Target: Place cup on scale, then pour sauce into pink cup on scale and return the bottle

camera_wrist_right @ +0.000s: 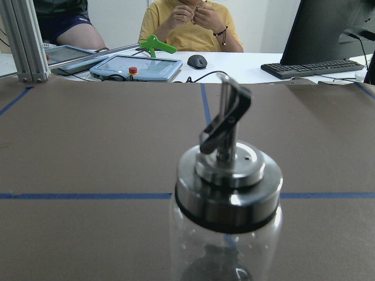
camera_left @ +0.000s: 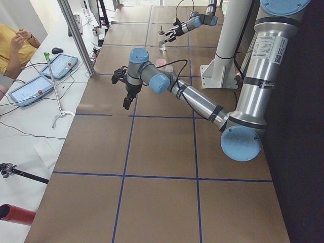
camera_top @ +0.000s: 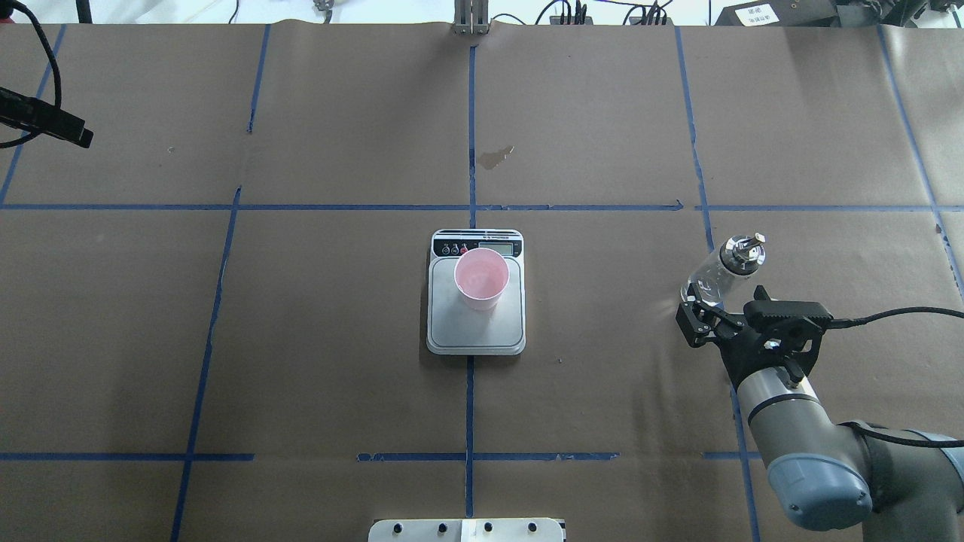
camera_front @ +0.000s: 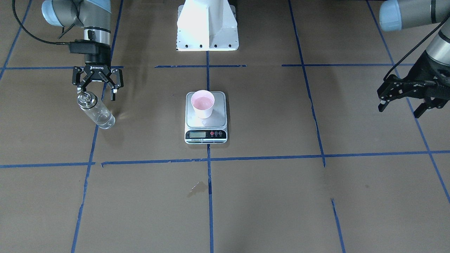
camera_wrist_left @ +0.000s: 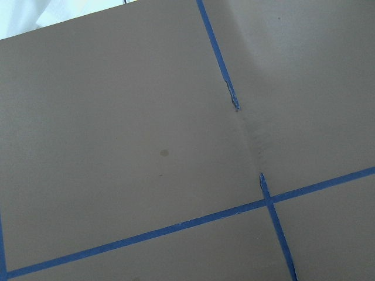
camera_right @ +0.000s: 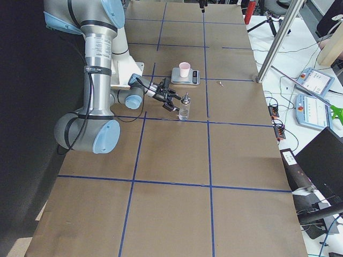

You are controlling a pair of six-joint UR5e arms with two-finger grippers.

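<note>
The pale pink cup (camera_front: 202,103) stands upright on the steel plate of the scale (camera_front: 206,135) at the table's middle; both also show in the overhead view, the cup (camera_top: 482,277) on the scale (camera_top: 476,335). The clear glass bottle (camera_front: 95,109) with metal collar and spout stands on the table to the robot's right (camera_top: 724,269). My right gripper (camera_front: 96,92) is open just behind the bottle and does not hold it. The right wrist view shows the bottle's collar (camera_wrist_right: 228,187) close ahead. My left gripper (camera_front: 400,107) is open and empty, raised far to the robot's left.
The white robot base (camera_front: 207,28) stands behind the scale. A small wet stain (camera_front: 197,188) lies on the brown paper in front of the scale. Blue tape lines cross the table. Operators' tablets (camera_wrist_right: 137,65) and a keyboard lie beyond the far edge.
</note>
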